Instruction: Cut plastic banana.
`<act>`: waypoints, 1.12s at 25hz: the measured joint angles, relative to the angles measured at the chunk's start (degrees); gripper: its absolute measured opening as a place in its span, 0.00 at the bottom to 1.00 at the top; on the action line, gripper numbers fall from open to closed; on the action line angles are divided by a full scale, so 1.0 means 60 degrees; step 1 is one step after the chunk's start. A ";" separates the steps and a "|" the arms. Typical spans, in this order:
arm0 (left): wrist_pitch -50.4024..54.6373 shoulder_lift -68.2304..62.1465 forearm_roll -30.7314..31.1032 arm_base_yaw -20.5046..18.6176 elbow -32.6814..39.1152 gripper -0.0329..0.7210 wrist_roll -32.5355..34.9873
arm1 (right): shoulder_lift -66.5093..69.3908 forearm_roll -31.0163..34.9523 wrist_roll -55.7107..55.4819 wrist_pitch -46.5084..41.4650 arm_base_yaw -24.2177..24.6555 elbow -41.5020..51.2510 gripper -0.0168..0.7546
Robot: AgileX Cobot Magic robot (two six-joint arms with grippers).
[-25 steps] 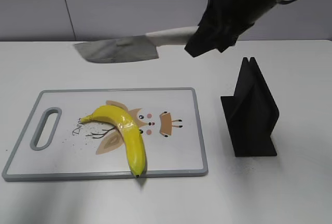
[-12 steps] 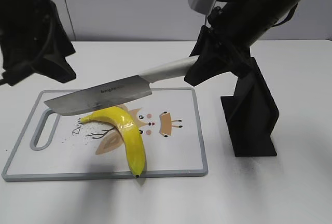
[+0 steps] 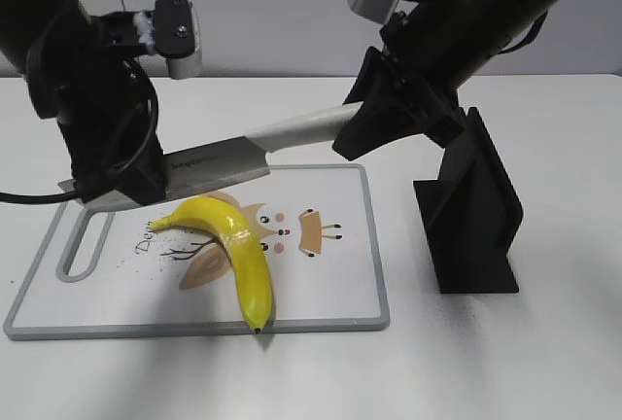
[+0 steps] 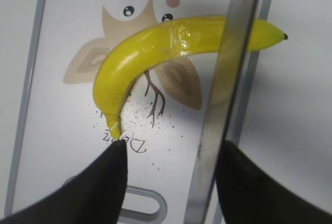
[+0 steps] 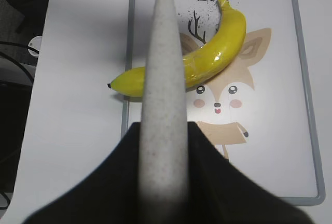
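Note:
The plastic banana [image 3: 238,241] lies bent on the cutting board [image 3: 330,294], one dark tip over the front edge. My right gripper [image 3: 362,133] is shut on the pale handle of a knife [image 3: 209,162] and holds the blade sloping down to the left, well above the banana. My left gripper [image 3: 115,190] is open over the board's left end, around the blade near its tip. In the left wrist view the banana [image 4: 140,53] lies ahead of the open jaws [image 4: 171,156], with the blade [image 4: 228,79] close to the right finger. The right wrist view shows the handle [image 5: 163,79] in the jaws [image 5: 163,130] above the banana [image 5: 228,42].
A black knife stand [image 3: 471,211] stands on the white table right of the board. The board has a handle slot [image 3: 86,240] at its left end and a printed deer picture [image 3: 292,230]. The left arm's cable trails off to the left.
The left arm has come in from the upper left and down over the board's left end. The knife has come forward and a little down, still well above the banana.

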State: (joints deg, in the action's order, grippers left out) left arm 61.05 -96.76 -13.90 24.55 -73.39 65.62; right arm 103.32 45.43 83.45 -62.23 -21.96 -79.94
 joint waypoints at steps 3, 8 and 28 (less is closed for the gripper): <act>-0.0045 -0.0277 -0.0013 0.0000 0.0000 0.48 0.0000 | 0.0000 -0.0028 0.0009 0.0009 0.0000 0.0000 0.27; 0.0140 -0.0368 -0.0170 0.0048 0.0000 0.05 0.0071 | 0.0000 -0.0333 -0.0173 0.0219 0.0000 0.0197 0.27; -0.1133 -0.3126 -0.1073 0.0034 -0.0274 0.04 0.0261 | 0.2892 -0.2897 -0.0583 0.2045 -0.0010 0.0429 0.27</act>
State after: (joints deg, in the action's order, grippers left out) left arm 54.25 -115.51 -20.34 24.76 -75.03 67.19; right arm 120.67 28.05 79.96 -49.96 -22.02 -77.37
